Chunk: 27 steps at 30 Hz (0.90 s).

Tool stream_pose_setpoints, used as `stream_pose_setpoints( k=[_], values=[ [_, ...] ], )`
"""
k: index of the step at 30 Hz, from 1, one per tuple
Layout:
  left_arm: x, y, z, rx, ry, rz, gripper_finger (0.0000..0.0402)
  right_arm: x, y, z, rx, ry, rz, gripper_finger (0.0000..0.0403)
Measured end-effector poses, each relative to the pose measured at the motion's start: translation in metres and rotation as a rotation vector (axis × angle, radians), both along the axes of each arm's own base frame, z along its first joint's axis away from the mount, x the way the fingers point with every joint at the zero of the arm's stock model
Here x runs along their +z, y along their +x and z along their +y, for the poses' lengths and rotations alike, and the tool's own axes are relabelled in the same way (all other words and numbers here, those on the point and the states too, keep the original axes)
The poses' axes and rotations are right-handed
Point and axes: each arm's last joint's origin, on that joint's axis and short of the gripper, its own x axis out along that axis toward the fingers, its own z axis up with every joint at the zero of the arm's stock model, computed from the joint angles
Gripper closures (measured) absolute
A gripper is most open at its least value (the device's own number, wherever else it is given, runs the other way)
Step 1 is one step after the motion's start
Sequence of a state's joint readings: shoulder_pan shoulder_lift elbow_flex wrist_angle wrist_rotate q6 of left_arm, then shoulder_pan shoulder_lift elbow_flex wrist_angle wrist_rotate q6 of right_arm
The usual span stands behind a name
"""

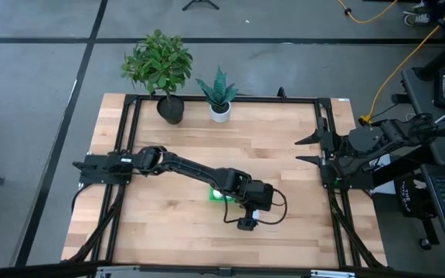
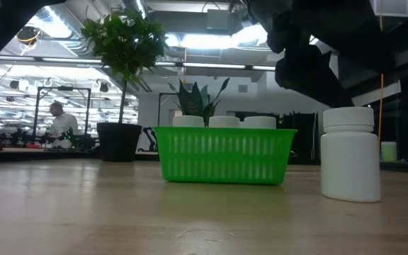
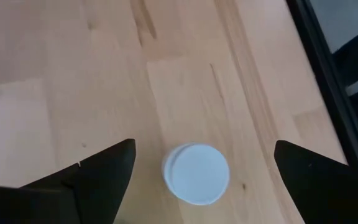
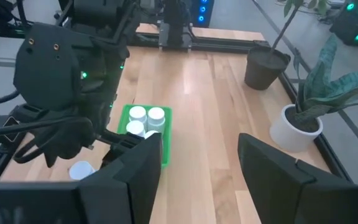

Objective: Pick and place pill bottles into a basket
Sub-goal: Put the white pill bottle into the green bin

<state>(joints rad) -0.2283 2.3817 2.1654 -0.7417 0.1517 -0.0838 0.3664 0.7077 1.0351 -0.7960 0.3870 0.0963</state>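
Observation:
The green basket (image 2: 222, 156) stands mid-table and holds several white pill bottles; three caps (image 2: 224, 121) show above its rim. It also shows in the right wrist view (image 4: 166, 134). One more pill bottle (image 2: 350, 152) stands upright on the table to the basket's right. My left gripper (image 3: 204, 162) is open above this bottle (image 3: 196, 173), pointing down, with one finger on either side and clear of it. In the high view the left gripper (image 1: 255, 202) partly hides the bottle. My right gripper (image 1: 309, 150) waits open at the table's right edge.
A leafy plant in a black pot (image 1: 170, 108) and a spiky plant in a white pot (image 1: 220, 112) stand at the table's far edge. Black frame rails (image 1: 327, 154) run along the table's sides. A person (image 2: 61, 124) sits far off in the room.

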Motion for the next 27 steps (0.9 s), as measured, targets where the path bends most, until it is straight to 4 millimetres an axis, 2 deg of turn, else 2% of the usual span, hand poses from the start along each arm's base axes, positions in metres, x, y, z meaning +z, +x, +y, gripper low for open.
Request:
stream_pose_setpoints(
  k=[6,12,14,19,27],
  values=[
    [-0.001,0.000,0.001,0.020,0.012,0.003,0.0025,0.001,-0.002,-0.001,0.000,0.002,-0.006,0.0191],
    [-0.030,0.005,0.000,0.041,-0.008,0.073,0.0027,0.001,-0.004,-0.002,0.000,0.002,-0.011,0.0191],
    [-0.032,0.006,-0.001,0.055,-0.017,0.081,0.0033,0.001,-0.004,-0.002,0.000,0.003,-0.013,0.0191],
    [-0.036,0.006,-0.001,0.069,-0.030,0.098,0.0064,0.001,-0.005,-0.002,0.000,0.003,-0.010,0.0191],
    [-0.037,0.005,-0.001,0.073,-0.028,0.116,0.0140,0.001,-0.005,-0.002,0.000,0.002,-0.008,0.0191]
  ],
)
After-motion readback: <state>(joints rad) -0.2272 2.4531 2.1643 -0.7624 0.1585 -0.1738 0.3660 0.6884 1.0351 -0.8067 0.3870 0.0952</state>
